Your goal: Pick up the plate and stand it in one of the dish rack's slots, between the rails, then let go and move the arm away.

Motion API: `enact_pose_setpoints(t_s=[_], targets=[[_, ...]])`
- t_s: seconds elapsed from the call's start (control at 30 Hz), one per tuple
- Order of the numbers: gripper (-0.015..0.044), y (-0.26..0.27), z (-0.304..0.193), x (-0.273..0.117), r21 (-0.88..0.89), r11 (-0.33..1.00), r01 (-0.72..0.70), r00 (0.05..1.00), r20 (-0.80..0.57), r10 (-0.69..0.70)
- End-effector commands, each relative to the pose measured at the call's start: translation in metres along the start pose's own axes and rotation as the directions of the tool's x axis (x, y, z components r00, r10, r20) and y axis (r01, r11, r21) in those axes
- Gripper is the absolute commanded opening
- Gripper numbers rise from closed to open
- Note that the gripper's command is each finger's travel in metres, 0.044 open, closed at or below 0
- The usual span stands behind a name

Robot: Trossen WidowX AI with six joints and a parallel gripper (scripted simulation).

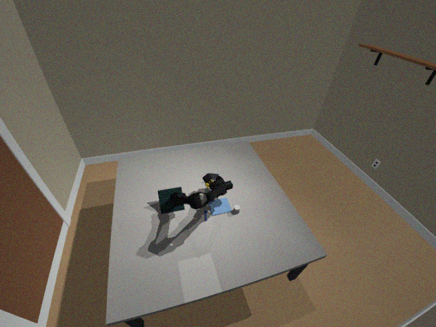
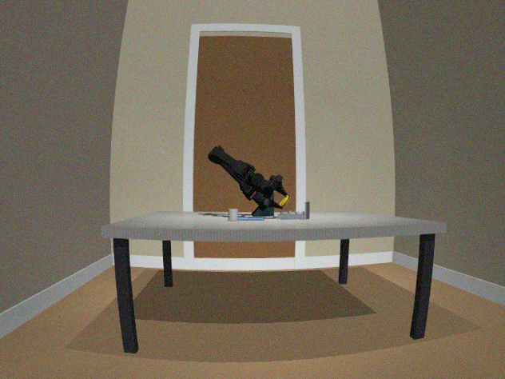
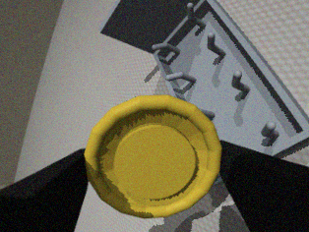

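The yellow round plate [image 1: 207, 183] [image 2: 284, 200] [image 3: 154, 162] is held by opposite edges of its rim between the two black fingers. My gripper [image 2: 284, 201] [image 3: 153, 152] is shut on it. In the exterior view the plate is steeply tilted and in the air, a little above the left part of the rack. The grey dish rack [image 2: 292, 216] [image 3: 251, 133] stands on the table, with two rows of bent pegs. In the wrist view it runs diagonally beyond the plate, at the upper right. The plate hides its near left part there, and the arm hides the rack in the top view.
The rack has a tall end wall [image 2: 307, 209]. A light blue mat [image 1: 221, 207] [image 2: 252, 218] lies beside the arm, with a whitish cup [image 1: 236, 207] [image 2: 232, 214] by it. A small dark blue object [image 1: 205, 216] and a pale sheet [image 1: 197, 278] lie on the table.
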State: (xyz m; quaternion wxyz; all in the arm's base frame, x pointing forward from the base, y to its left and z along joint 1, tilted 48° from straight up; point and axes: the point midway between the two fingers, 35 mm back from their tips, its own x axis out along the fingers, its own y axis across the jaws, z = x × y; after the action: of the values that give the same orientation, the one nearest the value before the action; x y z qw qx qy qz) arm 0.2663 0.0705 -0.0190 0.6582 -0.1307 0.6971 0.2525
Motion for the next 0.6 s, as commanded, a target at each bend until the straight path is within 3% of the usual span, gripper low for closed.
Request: enact_pose_setpoints(t_s=[0.0, 0.57], targets=[[0.0, -0.004, -0.002, 0.002, -0.091, 0.995, -0.036, 0.997, 0.067, 0.042], [0.0, -0.019, -0.006, -0.001, -0.45, 0.892, 0.036, 0.929, 0.345, 0.137]])
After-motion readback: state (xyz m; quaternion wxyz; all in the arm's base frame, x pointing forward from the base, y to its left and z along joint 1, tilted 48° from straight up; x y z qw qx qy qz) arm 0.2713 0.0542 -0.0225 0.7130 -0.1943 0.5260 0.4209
